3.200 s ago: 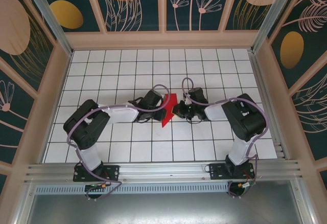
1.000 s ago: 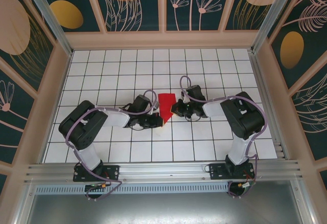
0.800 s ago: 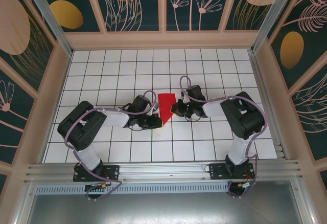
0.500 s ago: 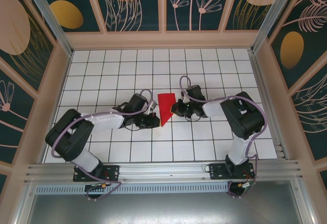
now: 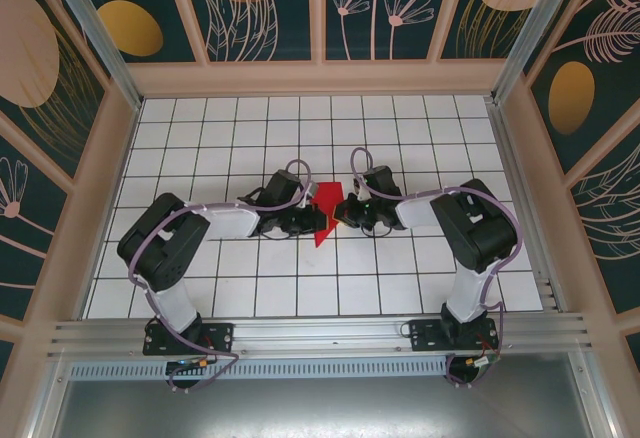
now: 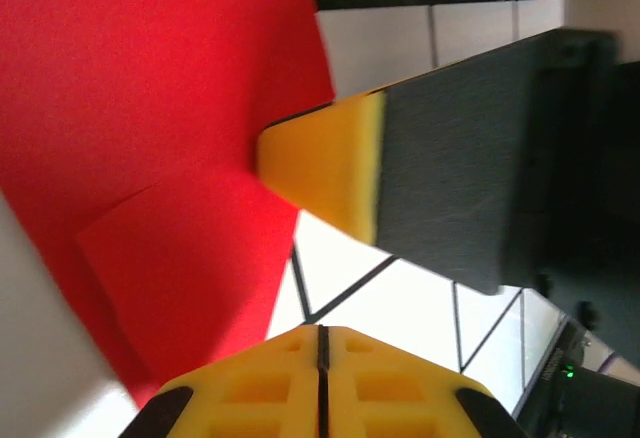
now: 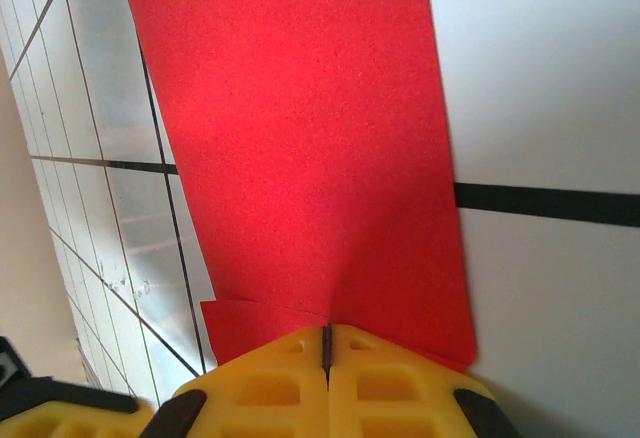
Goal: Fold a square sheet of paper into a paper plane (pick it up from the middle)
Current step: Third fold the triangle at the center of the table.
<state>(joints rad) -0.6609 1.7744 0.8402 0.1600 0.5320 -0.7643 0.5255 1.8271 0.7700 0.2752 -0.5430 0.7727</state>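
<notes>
Tabletop point(image 5: 200, 128) paper point(image 5: 324, 220) lies between left hand point(image 5: 308, 220), right hand point(image 5: 343, 214).

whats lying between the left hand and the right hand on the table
The folded bright red paper sheet lies between the left hand and the right hand, reaching both; the top view shows it.

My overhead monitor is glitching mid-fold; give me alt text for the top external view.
A folded sheet of bright red paper lies on the white grid-tiled table, its point toward the arm bases. The left gripper and right gripper flank it, both shut.
</notes>
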